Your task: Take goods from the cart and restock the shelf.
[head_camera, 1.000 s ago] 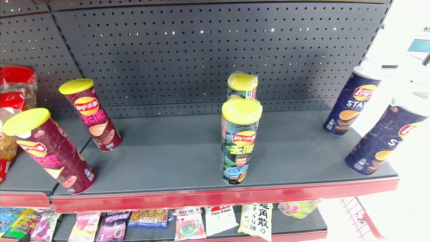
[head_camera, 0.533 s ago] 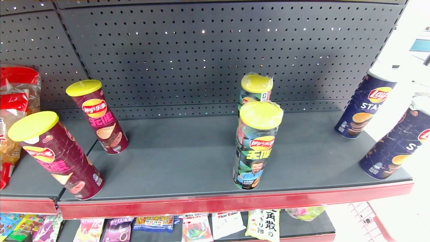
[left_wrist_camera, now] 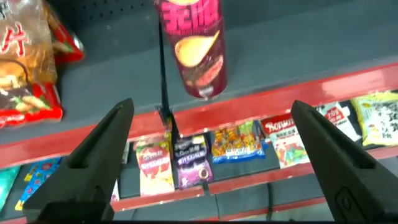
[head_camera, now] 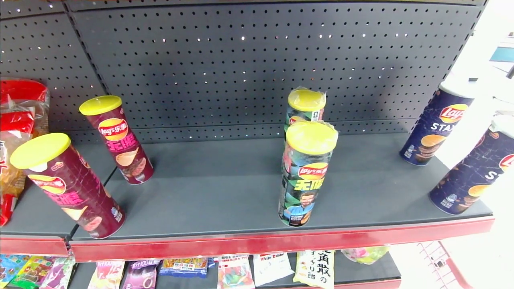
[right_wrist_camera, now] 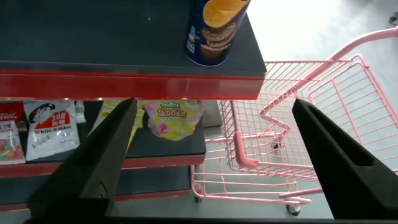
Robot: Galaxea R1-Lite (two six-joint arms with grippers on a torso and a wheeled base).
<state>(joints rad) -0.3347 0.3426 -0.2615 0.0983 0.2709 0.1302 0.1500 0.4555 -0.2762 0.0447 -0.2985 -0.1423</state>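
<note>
Up front, shelf (head_camera: pixel 225 192): dark board with a red edge.
Maroon cans (head_camera: pixel 66 184): two, standing at the shelf's left end.
Green cans (head_camera: pixel 307 172): two in the middle, one right behind the other.
Blue cans (head_camera: pixel 435 124): two at the right end.
Cart (right_wrist_camera: pixel 323 112): pink wire, on the floor by the shelf's right end.
Left pincer (left_wrist_camera: pixel 211 104): spread, holding nothing, facing a maroon can.
Right pincer (right_wrist_camera: pixel 214 102): spread, holding nothing.

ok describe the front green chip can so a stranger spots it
Find the dark shelf with the red front edge. Near its middle two yellow-lidded cans stand one behind the other; it is the front can. Its green wrap shows a cartoon man, unlike the maroon cans left and navy cans right.
</note>
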